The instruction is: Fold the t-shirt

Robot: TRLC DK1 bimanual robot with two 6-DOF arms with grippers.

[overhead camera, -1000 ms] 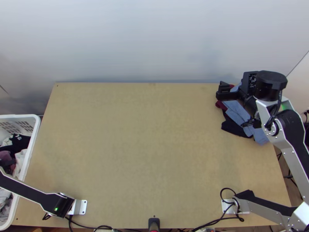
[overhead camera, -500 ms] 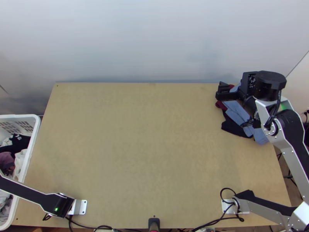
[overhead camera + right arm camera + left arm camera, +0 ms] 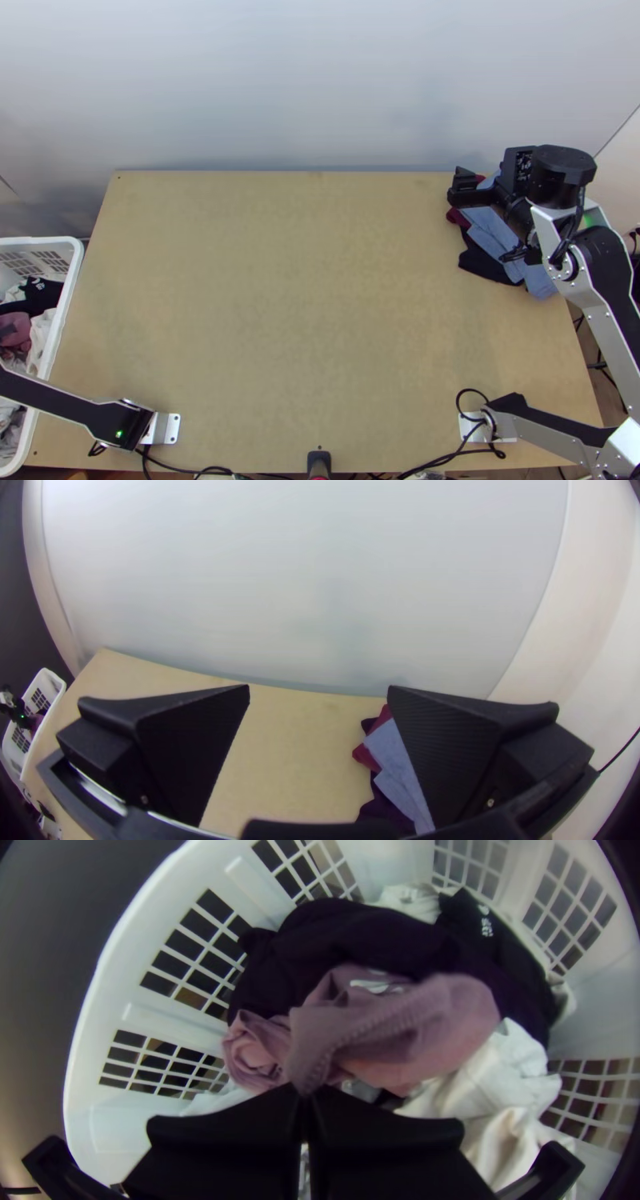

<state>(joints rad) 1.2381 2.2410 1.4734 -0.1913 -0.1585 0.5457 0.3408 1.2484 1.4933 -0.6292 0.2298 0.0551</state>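
Observation:
My right gripper (image 3: 458, 187) is above the pile of folded cloths at the table's far right corner; in the right wrist view the same gripper (image 3: 319, 692) stands open, its fingers wide apart with nothing between them. In the left wrist view, my left gripper (image 3: 304, 1092) has its fingertips together on an edge of a mauve cloth (image 3: 407, 1023). That cloth is bunched, over the other laundry inside the white basket (image 3: 110, 983). Whether it is a t-shirt I cannot tell. In the top view mauve cloth (image 3: 14, 332) lies at the left edge.
The basket (image 3: 68, 298) stands at the table's left side, with dark cloth (image 3: 347, 927) and white cloth (image 3: 493, 1070) in it. Blue cloth (image 3: 490, 230) and black cloth (image 3: 482, 262) lie in the pile on the wooden table (image 3: 288, 296). Cables run along its near edge.
The left arm's link has shifted slightly down the picture at the left edge. The mauve cloth in the basket has changed shape and shows brighter. The right arm has hardly moved.

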